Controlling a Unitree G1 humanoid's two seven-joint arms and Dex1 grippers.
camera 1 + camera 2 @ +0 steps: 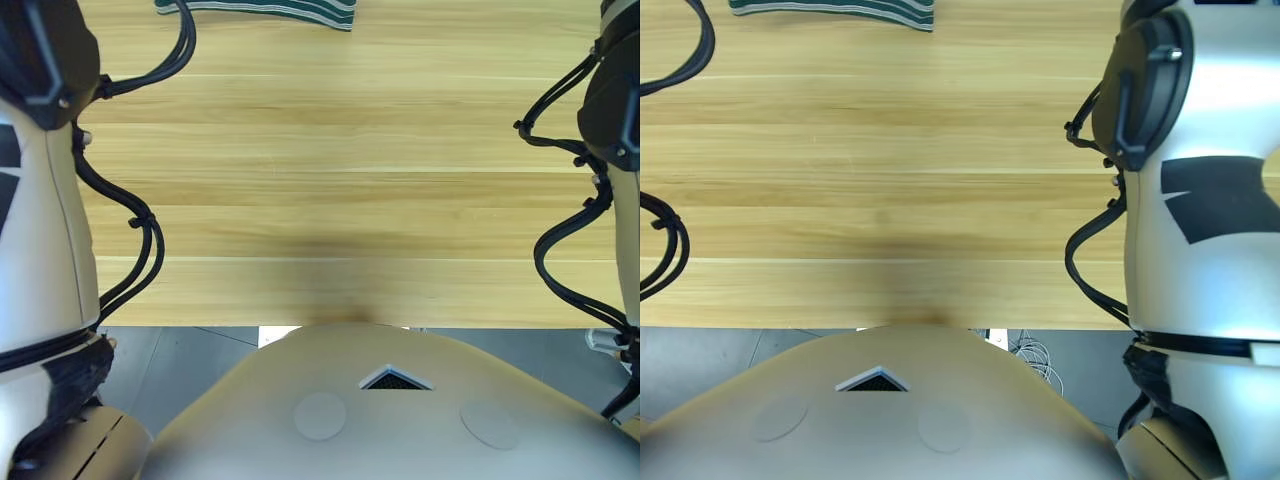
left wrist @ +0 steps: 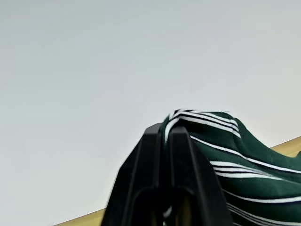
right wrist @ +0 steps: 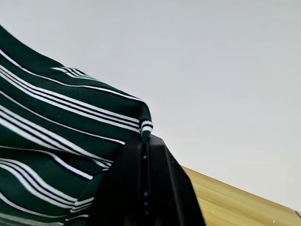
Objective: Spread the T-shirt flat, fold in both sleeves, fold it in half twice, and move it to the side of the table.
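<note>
The green striped T-shirt (image 1: 262,9) (held up in the air over the table (image 1: 330,200)) is held pinched by the left gripper (image 2: 166,135) and right gripper (image 3: 144,145), both clamped on fabric.

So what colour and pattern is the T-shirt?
The T-shirt is dark green with thin white stripes, clearest in the right wrist view.

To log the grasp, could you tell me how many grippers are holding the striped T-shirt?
2: the left gripper and the right gripper, each shut on a T-shirt edge.
</note>
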